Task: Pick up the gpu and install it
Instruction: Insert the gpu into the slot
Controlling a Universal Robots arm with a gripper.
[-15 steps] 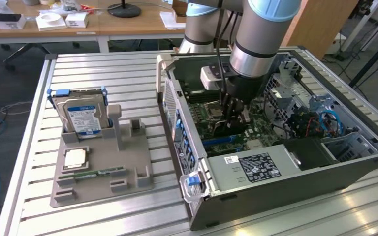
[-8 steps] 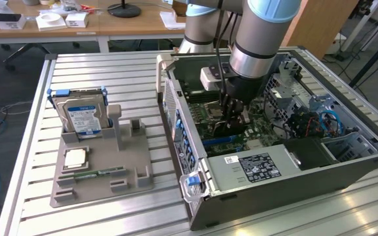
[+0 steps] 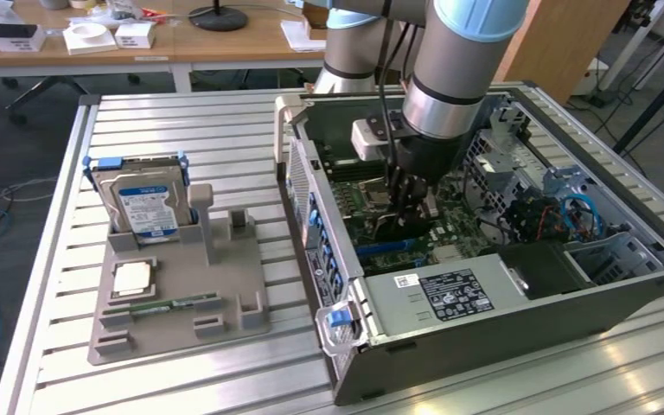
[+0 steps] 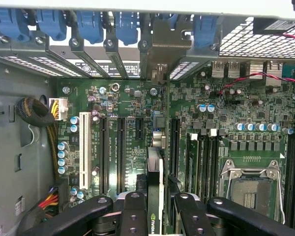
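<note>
- Slatted metal table (image 3: pixel 170 121): carries everything below.
- Computer case (image 3: pixel 482 354): lying open on its side, toward the exterior view's right.
- Robot arm (image 3: pixel 459 60): reaching down into the case.
- Motherboard (image 4: pixel 128 98): green, on the case floor, with a row of long expansion slots.
- Grey parts holder (image 3: pixel 170 324): beside the case, on the exterior view's left.
- Hard drive (image 3: pixel 142 207): silver with a blue label, upright in the holder.
- Gpu (image 4: pixel 155 167): dark card seen edge-on, standing over the motherboard slots and pinched between the fingers (image 4: pixel 132 211). Whether it is seated, I can't tell.
- Gripper (image 4: pixel 155 204): jaws clamped on the gpu.
- Processor chip (image 3: pixel 132 278) and green memory stick (image 3: pixel 170 305): flat in the holder.
</note>
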